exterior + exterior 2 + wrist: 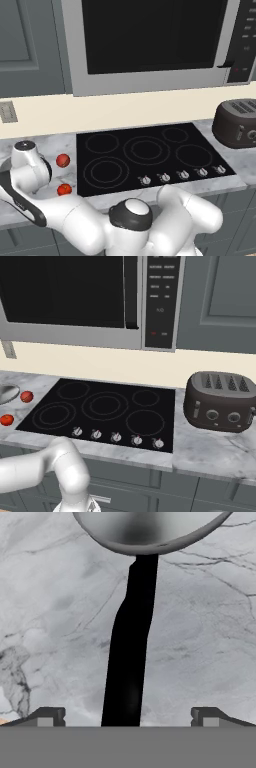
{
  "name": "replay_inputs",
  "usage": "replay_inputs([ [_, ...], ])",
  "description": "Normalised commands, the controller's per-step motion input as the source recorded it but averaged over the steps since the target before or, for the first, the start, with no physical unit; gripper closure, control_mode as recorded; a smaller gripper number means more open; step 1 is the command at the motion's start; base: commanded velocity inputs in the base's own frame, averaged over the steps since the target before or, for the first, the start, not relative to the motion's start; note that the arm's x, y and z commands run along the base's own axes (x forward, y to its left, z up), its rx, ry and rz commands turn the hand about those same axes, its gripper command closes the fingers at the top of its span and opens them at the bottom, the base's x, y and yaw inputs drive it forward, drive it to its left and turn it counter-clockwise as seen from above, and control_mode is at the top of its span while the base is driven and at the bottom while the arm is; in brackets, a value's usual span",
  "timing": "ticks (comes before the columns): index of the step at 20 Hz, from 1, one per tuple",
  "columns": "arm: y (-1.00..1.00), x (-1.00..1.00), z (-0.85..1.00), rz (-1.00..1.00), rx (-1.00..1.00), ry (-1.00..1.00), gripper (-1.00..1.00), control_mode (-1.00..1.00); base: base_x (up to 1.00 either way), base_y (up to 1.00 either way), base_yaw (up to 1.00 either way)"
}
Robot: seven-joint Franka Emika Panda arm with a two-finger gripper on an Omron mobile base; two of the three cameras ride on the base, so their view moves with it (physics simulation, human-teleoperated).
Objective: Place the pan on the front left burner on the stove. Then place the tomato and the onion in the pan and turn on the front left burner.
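The marble bench (pixel 235 172) carries everything here, with a microwave (pixel 150 40) hung above it. Set into the bench is the stove (pixel 150 155), a black glass cooktop whose front left burner (pixel 106 172) lies bare, as both base views show. To the right of the stove stands a dark toaster (pixel 220 401); the right base view shows its top slots and front dials more fully than the left base view does. The pan (pixel 150 529) rests on the bench left of the stove: the right base view catches just a sliver of its silver rim at the left edge, while the hand view shows the bowl at the top and its long black handle (pixel 131 657) running down toward the camera. The claw (pixel 127 717) stands released and spread wide, one fingertip on each side of the handle, and neither fingertip touches it. Between the pan and the stove lie two small red balls, near each other but apart. The one farther back is the onion (pixel 62 160), duller in tone. The nearer, brighter one is the tomato (pixel 64 189), and the left base view shows it just beside the arm's white link. A row of silver knobs (pixel 116 437) lines the stove's front edge.
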Motion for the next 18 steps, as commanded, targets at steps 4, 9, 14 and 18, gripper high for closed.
replay_inputs([
  [4,0.09,0.09,-0.18,0.0,0.0,0.0,-1.0,-1.0,0.0,0.0,0.0],
  [9,0.1,0.04,-0.22,0.0,0.0,0.0,-1.0,-1.0,0.0,0.0,0.0],
  [14,0.08,0.01,-0.11,0.0,0.0,0.0,-1.0,-1.0,0.0,0.0,0.0],
  [18,0.08,0.0,-0.12,0.0,0.0,0.0,-1.0,-1.0,0.0,0.0,0.0],
])
